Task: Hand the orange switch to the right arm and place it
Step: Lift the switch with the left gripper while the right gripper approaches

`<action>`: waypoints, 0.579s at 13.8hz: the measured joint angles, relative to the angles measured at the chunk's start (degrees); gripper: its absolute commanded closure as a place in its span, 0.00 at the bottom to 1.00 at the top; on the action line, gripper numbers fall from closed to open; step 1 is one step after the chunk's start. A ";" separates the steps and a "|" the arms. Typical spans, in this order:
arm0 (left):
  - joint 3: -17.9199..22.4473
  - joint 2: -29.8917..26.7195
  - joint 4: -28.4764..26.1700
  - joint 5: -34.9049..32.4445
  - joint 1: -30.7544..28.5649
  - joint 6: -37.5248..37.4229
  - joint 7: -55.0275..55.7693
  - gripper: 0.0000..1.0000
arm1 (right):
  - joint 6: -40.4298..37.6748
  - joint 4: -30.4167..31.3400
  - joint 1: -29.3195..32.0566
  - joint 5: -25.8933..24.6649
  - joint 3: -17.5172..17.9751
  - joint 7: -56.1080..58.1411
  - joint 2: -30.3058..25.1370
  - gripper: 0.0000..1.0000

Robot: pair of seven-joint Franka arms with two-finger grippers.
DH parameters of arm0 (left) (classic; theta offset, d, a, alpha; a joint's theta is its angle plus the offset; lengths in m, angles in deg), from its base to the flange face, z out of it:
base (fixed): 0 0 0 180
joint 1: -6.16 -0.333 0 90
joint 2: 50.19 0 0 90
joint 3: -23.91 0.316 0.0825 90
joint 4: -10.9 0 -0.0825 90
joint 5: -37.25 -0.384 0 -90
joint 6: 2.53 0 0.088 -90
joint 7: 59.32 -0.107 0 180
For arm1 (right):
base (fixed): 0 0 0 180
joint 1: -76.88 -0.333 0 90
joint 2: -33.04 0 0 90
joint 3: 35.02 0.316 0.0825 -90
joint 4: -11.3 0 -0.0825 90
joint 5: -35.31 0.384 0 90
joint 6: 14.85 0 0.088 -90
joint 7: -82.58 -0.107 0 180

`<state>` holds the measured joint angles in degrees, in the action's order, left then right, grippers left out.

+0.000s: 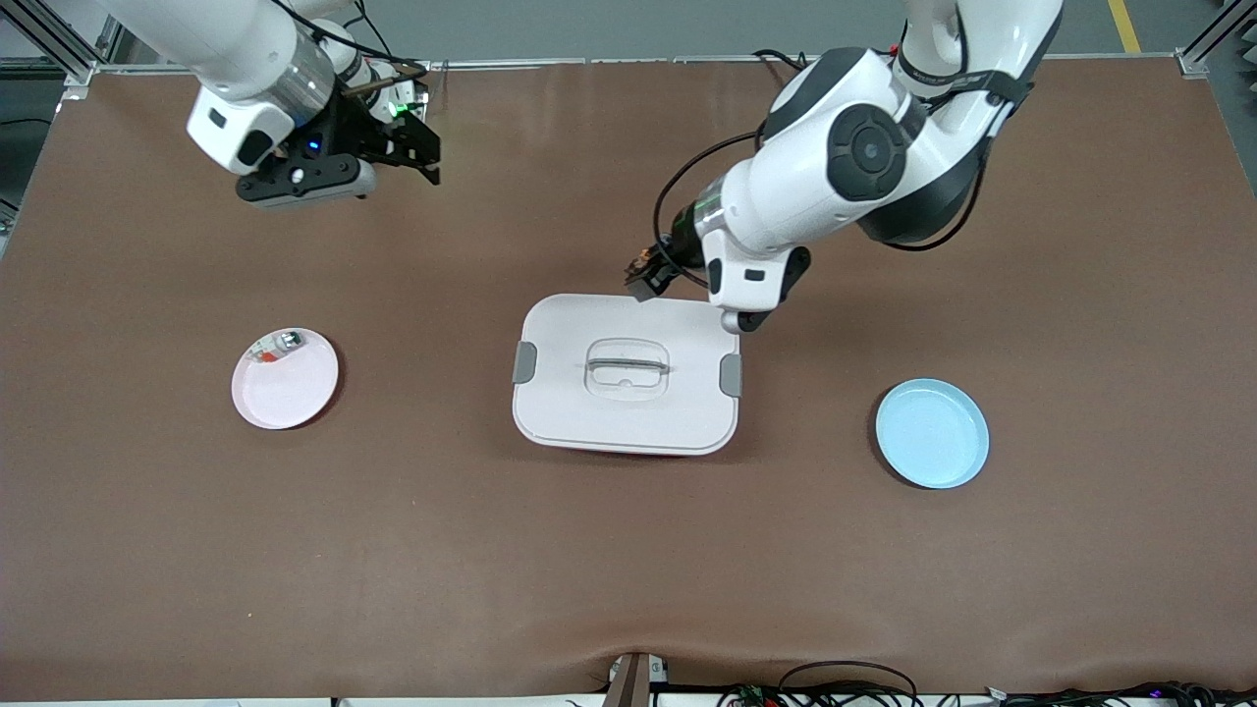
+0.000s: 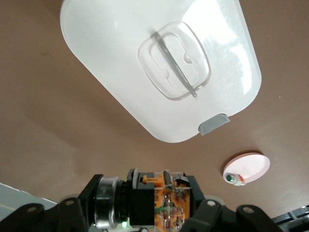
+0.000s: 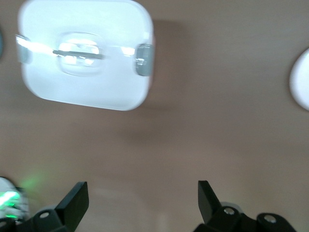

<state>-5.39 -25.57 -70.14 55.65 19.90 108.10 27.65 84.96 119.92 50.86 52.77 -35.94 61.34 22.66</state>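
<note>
My left gripper [image 1: 650, 276] is shut on the orange switch [image 1: 643, 265], a small black block with an orange part, and holds it in the air over the rim of the white lidded box [image 1: 687, 412] that is nearest the robots. In the left wrist view the switch [image 2: 166, 205] sits clamped in the left gripper [image 2: 150, 202]. My right gripper [image 1: 424, 157] is open and empty, up over bare table near the right arm's base. Its open fingers show in the right wrist view [image 3: 143, 200].
The white box, with a grey handle and grey clips, stands mid-table [image 2: 111, 58] [image 3: 96, 87]. A pink plate [image 1: 285, 398] toward the right arm's end holds a small whitish piece [image 1: 280, 344]. A light blue plate [image 1: 933, 434] lies toward the left arm's end.
</note>
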 measured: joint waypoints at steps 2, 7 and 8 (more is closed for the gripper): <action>0.00 1.90 0.94 0.21 1.20 3.29 4.70 1.00 | 8.15 8.47 0.03 6.08 -0.61 -0.01 -4.08 0.00; -0.01 3.46 1.55 0.26 3.48 6.72 12.33 1.00 | 21.45 19.69 -0.01 20.60 -0.51 -0.07 -9.31 0.00; -0.01 3.53 1.56 0.26 3.68 7.33 13.17 1.00 | 23.24 20.09 -0.11 23.04 -0.27 -0.53 -9.32 0.00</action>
<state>-5.40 -22.03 -68.58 55.90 23.59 115.43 40.82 108.20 140.01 50.75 75.82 -36.21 60.81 13.35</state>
